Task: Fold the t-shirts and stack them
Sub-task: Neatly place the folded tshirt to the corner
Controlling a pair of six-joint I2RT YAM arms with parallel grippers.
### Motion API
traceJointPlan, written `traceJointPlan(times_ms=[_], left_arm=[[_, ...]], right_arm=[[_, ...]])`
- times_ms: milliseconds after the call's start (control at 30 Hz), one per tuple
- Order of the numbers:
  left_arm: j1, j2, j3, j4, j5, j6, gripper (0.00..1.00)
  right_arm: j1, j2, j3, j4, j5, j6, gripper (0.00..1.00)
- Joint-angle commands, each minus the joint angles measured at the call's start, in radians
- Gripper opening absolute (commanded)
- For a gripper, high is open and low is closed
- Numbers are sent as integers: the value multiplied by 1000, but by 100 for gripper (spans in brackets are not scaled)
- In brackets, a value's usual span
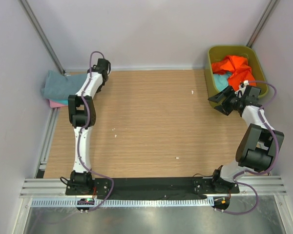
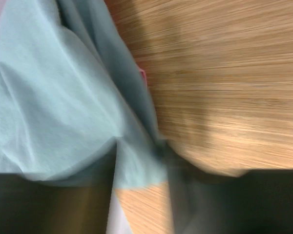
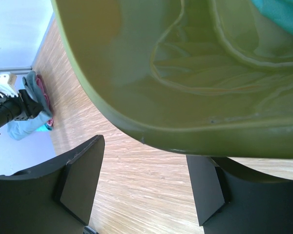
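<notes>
A folded grey-blue t-shirt (image 1: 58, 85) lies at the table's far left edge on top of a pink one (image 1: 55, 103). My left gripper (image 1: 101, 64) is right beside this stack. In the blurred left wrist view the grey-blue t-shirt (image 2: 53, 97) fills the left half, and its edge reaches between the fingers of the left gripper (image 2: 139, 170), which stand slightly apart with table showing between them. An orange t-shirt (image 1: 233, 68) and a turquoise one (image 1: 219, 81) lie in the tub. My right gripper (image 1: 223, 100) hangs open and empty at the tub's near left corner.
The olive-green tub (image 1: 210, 61) stands at the far right corner; its wall (image 3: 185, 97) looms just above the right gripper (image 3: 144, 161). White walls and metal posts close in the table. A black rail (image 1: 151, 185) runs along the near edge.
</notes>
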Motion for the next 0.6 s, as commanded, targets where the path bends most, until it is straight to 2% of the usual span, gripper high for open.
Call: traceJointPlan(times_ms=[0,67,267,400,467,567], left_arm=[[-23,-66,12,-3,-7,-41,54],[-21,-76,6,3,-11,-53,73],[-34,-110,111,-3,18,-93,81],[-52,-185,196,-20,229,-135,94],[-57,-227,196,-4,324,-162,99],[-60,-311,159,45,504,-242,100]], right_arm=[[-3,-43,-1,16,-2,-20,73],[-5,-43,1,13,-2,-25,73],[-6,-45,4,7,0,-35,73],[-8,-54,43,-8,21,-63,73],[-8,-60,123,-48,87,-118,73],[4,-37,272,-122,178,-246,76]])
